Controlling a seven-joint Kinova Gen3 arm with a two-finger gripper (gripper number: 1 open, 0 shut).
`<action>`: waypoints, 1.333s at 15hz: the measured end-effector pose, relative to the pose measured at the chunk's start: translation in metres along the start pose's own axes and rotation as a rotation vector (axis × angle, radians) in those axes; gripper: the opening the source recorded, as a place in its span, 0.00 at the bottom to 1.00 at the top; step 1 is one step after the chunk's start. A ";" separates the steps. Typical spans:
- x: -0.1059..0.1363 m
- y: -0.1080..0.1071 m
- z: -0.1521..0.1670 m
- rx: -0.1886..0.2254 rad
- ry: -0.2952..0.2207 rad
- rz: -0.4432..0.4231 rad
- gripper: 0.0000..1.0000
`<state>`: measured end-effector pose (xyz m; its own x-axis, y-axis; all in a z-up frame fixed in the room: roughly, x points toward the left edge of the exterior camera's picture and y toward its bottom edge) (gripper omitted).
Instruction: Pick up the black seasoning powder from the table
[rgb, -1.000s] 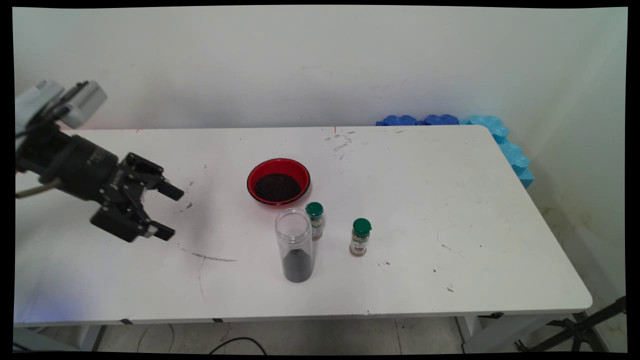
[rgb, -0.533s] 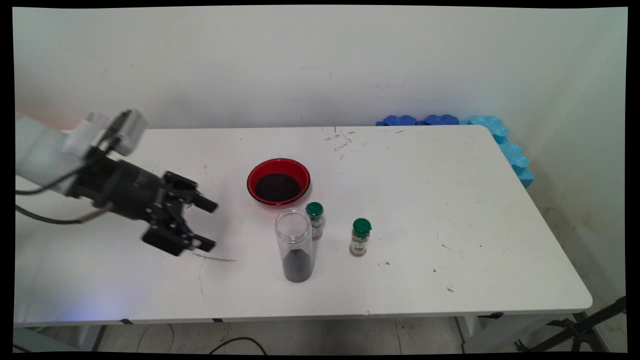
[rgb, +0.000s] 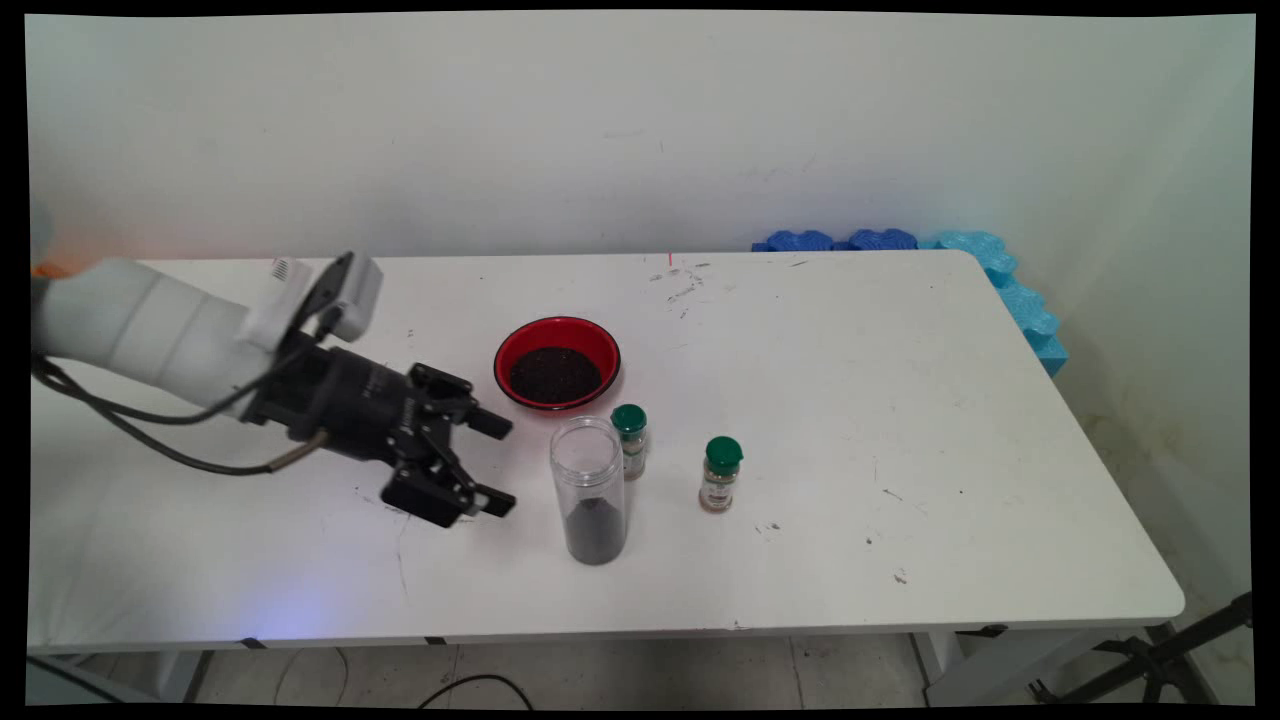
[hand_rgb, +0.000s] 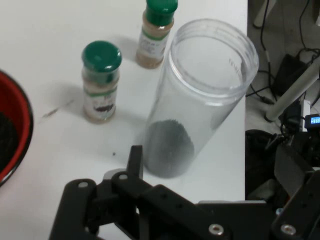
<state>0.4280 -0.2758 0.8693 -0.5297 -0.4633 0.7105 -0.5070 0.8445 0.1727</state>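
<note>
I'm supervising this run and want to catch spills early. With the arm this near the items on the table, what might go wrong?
1. The tall clear jar stands open-topped with dark powder at its bottom; the open tool is level with it, so an off-centre push might tip it.
2. A green-capped spice bottle stands just behind the jar, and a second spice bottle to its right; a shoved jar may knock them.
3. The red bowl of dark grains lies beside the tool's far finger and might get clipped.

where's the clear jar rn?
Main view: the clear jar stands upright near the table's front middle, just right of the open gripper, in front of the red bowl, with a green-capped spice bottle just behind it.
</note>
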 end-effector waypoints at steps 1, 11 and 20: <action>0.000 0.000 0.005 -0.003 0.005 0.007 1.00; 0.003 -0.004 0.040 -0.017 0.043 0.061 1.00; 0.007 -0.007 0.057 -0.030 0.068 0.080 1.00</action>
<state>0.3887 -0.3001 0.8337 -0.5199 -0.3759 0.7671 -0.4440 0.8861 0.1332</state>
